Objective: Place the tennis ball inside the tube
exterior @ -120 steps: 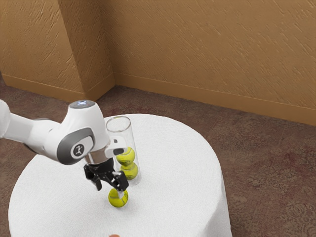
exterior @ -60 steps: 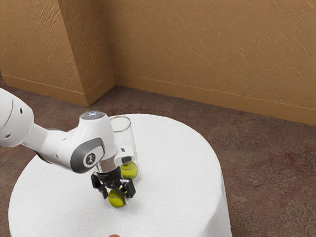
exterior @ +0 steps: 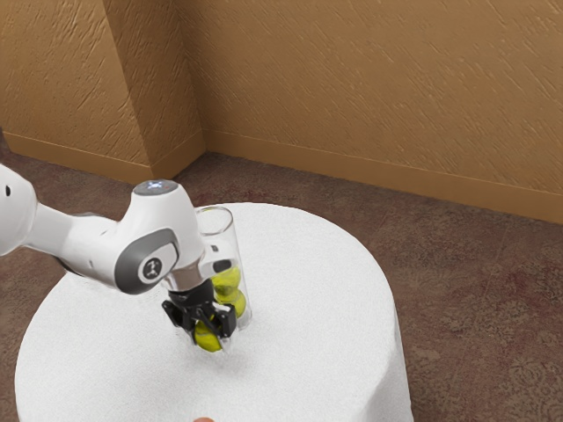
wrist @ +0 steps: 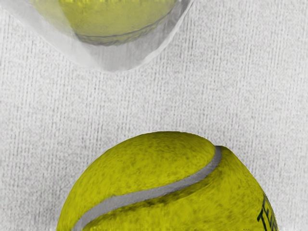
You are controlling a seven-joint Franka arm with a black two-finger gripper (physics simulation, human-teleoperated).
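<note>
My gripper (exterior: pixel 206 334) is shut on a yellow tennis ball (exterior: pixel 208 340), its dark fingers on two sides of it, over the white table in the exterior view. Right beside the hand stands the clear tube (exterior: pixel 230 244), upright, with two tennis balls stacked in its lower part; the hand hides some of the tube. In the wrist view the held ball (wrist: pixel 154 168) looms large, its grey seam showing, and the tube's clear wall (wrist: pixel 113 61) with a ball inside lies apart from it.
A round table with a white cloth (exterior: pixel 317 299) bears everything. At the exterior view's lower edge a small reddish thing (exterior: pixel 204 419) just shows. Brown carpet and a textured wall lie beyond the table.
My hand came down over the ball, its fingers closed on it, and hand and ball have since risen slightly together. The tube stands where it was.
</note>
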